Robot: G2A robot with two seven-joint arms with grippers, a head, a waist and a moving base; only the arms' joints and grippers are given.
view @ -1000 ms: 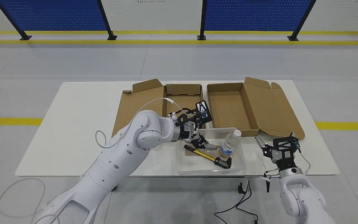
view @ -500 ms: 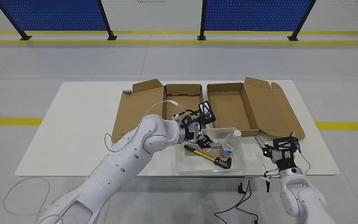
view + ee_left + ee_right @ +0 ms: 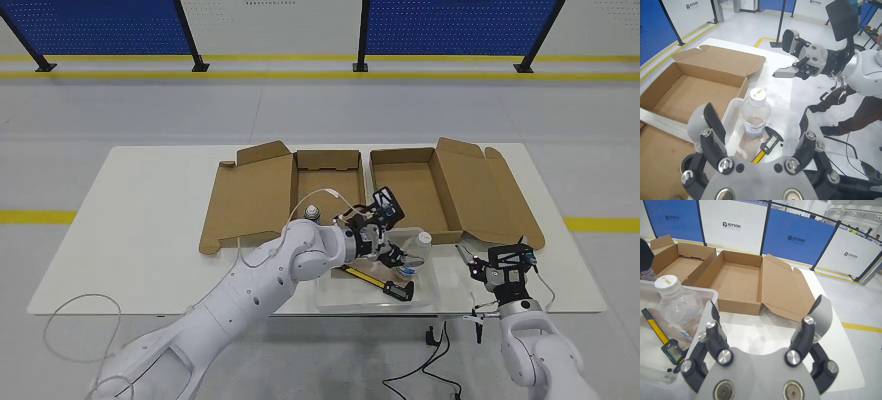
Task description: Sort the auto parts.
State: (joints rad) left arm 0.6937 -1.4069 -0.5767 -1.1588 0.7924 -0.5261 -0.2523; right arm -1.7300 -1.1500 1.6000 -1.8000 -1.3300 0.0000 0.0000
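Note:
A clear plastic bottle [image 3: 416, 250] [image 3: 756, 113] [image 3: 679, 308] with a white cap stands in the clear tray [image 3: 400, 231] [image 3: 730, 106]. Beside it in the tray lies a yellow and black digital caliper [image 3: 380, 283] [image 3: 770, 143] [image 3: 659, 332]. My left gripper [image 3: 404, 258] [image 3: 759, 121] hangs open over the tray, its fingers [image 3: 713, 121] on either side of the bottle and short of touching it. At the table's front right corner my right gripper [image 3: 497, 262] [image 3: 766, 311] [image 3: 783, 58] is open and holds nothing.
Two open cardboard boxes stand behind the tray, the left box [image 3: 300, 185] [image 3: 681, 262] and the right box [image 3: 410, 190] [image 3: 738, 283]. A dark round container [image 3: 312, 212] [image 3: 645, 264] stands in the left box. The right box's flap [image 3: 500, 195] lies flat toward the right edge.
My left arm has swung right, from the left box's edge to over the tray at the bottle. The dark container in the left box has come into sight. The right arm stayed still.

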